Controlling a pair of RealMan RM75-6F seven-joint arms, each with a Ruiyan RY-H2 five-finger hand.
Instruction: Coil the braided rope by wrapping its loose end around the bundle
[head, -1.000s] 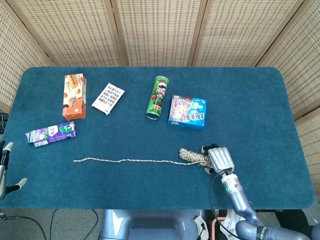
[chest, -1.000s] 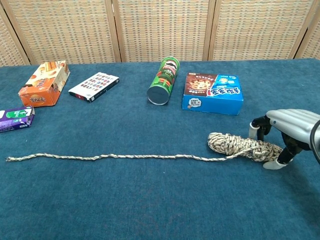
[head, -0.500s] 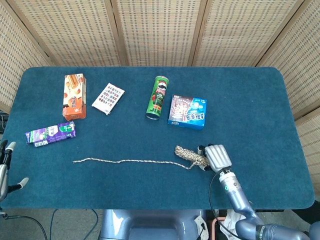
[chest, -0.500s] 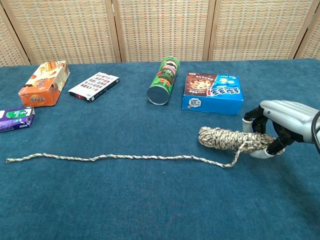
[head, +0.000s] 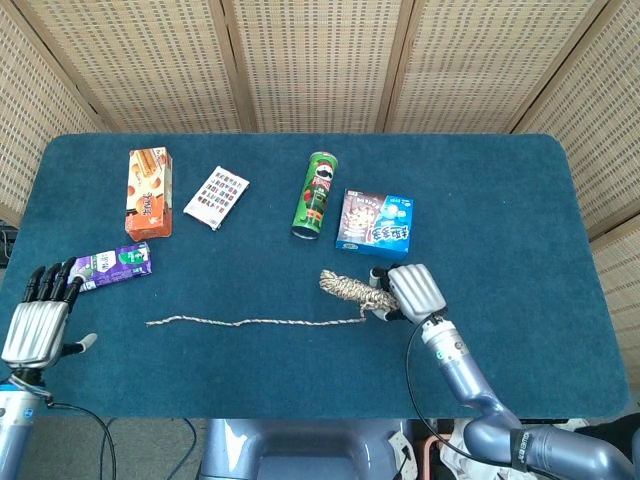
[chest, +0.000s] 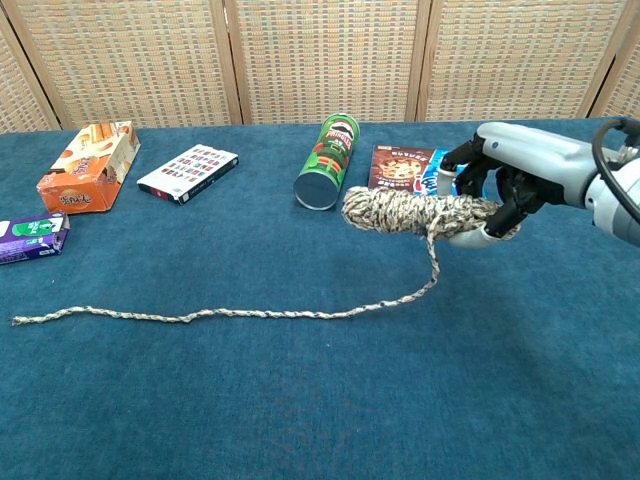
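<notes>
Change since a second ago: my right hand (chest: 505, 185) has lifted the rope bundle (chest: 400, 211) off the table (chest: 300, 400) and carried it left and farther away; it was resting on the cloth at the near right, and now hangs in the air in front of the blue box (chest: 400, 165). My left hand (head: 40, 315) has come into the head view at the near left edge, where earlier only its fingertips showed. The loose end has not shifted at its far left tip.

Right hand: fingers wrapped around the right end of the bundle, clamped on it, palm turned down.

Left hand: holds nothing, fingers straight and slightly apart, pointing away from me, just near of the purple packet (head: 103, 267). The chest view does not show it.

Rope: braided, tan and cream speckled. The bundle is a thick, short coil held level, its free end pointing left toward the green can (chest: 327, 160). One strand drops from the bundle's middle to the cloth, then the loose end (chest: 200, 314) runs left along the table in a nearly straight, slightly wavy line.

Other items, far side of the table, left to right: orange carton (head: 148, 192), flat card box (head: 217, 196), green can lying on its side, blue box partly hidden behind the bundle in the chest view.
</notes>
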